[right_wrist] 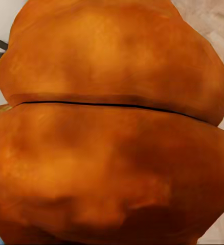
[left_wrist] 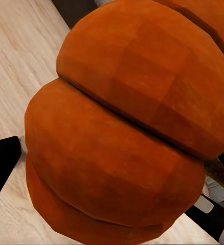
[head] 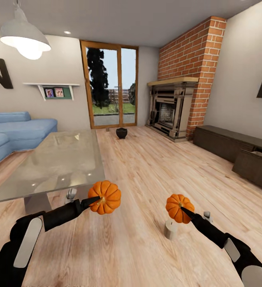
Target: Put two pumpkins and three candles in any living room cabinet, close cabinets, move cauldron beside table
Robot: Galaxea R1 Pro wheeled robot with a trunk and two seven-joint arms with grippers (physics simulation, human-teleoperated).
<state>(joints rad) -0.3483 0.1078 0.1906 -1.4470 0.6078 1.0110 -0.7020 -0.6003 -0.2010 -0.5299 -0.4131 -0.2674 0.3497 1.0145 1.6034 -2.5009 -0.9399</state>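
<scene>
My left gripper [head: 96, 201] is shut on the bigger orange pumpkin [head: 105, 197], held above the floor by the table's near corner; its ribs crowd the left wrist view [left_wrist: 122, 127]. Over to the right, the smaller pumpkin [head: 179, 207] hangs in my right gripper [head: 184, 209], which is shut on it, and it looms large in the right wrist view [right_wrist: 112, 127]. One candle stands on the floor, under the small pumpkin. The black cauldron [head: 121, 132] sits far back before the glass door. The grey glass table [head: 55, 159] is at left, and the dark cabinet [head: 224, 141] runs along the right wall.
The cabinet's nearest section [head: 256, 165] juts out from the rest and looks open. A grey fireplace [head: 172, 107] in a brick chimney stands at the back right. A blue sofa [head: 15, 131] lies behind the table. Wood floor stretches between table and cabinet.
</scene>
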